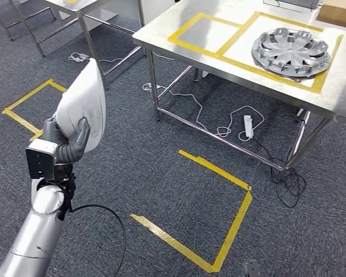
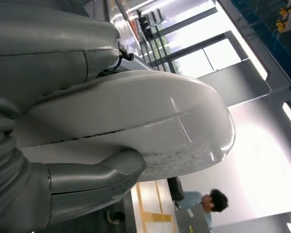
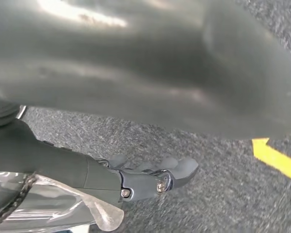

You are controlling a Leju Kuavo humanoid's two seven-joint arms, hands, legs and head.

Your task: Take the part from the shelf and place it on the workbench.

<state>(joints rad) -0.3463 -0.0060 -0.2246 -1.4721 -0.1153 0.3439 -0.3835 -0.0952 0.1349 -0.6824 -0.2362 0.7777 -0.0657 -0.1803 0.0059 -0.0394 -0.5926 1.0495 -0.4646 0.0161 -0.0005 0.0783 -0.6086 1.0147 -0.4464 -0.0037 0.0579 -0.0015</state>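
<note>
My left hand [image 1: 69, 144] is raised at the left of the head view and grips a white, smooth, rounded shell part [image 1: 85, 101] from below, thumb across its front. In the left wrist view the part [image 2: 155, 121] lies between the thick grey thumb [image 2: 96, 179] and the fingers above it. The steel workbench [image 1: 162, 29] stands ahead to the right, with yellow taped rectangles on its top; the nearer left rectangle [image 1: 202, 32] is bare. My right hand [image 3: 137, 179] hangs over grey carpet with its fingers stretched out and nothing in them.
A grey wheel cover [image 1: 290, 52] lies in the bench's right taped rectangle, a brown box [image 1: 338, 12] behind it. A power strip [image 1: 248, 126] and cables lie under the bench. Yellow floor tape [image 1: 232, 231] marks a square before it. A second table [image 1: 75, 11] stands far left. A person [image 2: 210, 204] sits beyond.
</note>
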